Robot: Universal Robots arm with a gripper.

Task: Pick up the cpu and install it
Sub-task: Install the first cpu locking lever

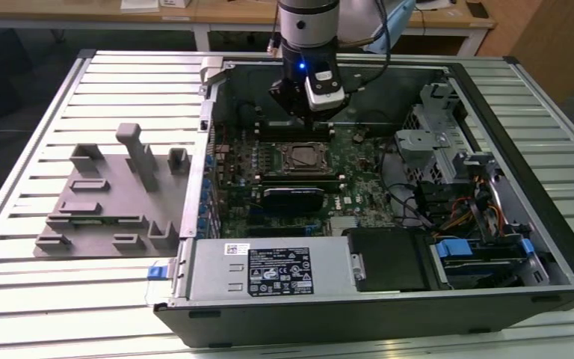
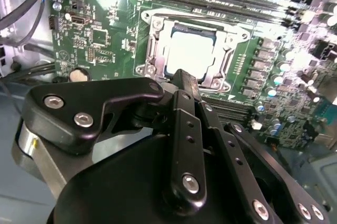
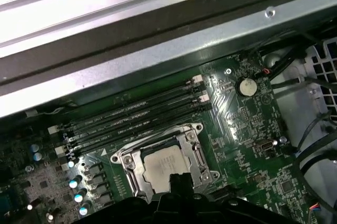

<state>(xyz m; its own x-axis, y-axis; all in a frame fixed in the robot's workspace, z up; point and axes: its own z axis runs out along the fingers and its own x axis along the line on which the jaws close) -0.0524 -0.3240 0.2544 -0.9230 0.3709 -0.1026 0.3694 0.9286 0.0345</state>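
The cpu (image 2: 190,49) is already lying flat inside the socket frame (image 2: 185,21) on the motherboard (image 1: 297,176), at upper centre of the second wrist view. The gripper (image 2: 181,79) is hanging just above it, carrying nothing; its fingers are shut. In the exterior view the gripper (image 1: 312,112) is sitting at upper centre, over the open computer case (image 1: 486,97).

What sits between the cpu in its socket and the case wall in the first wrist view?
Between the cpu and the case wall run long black memory slots on the green motherboard.
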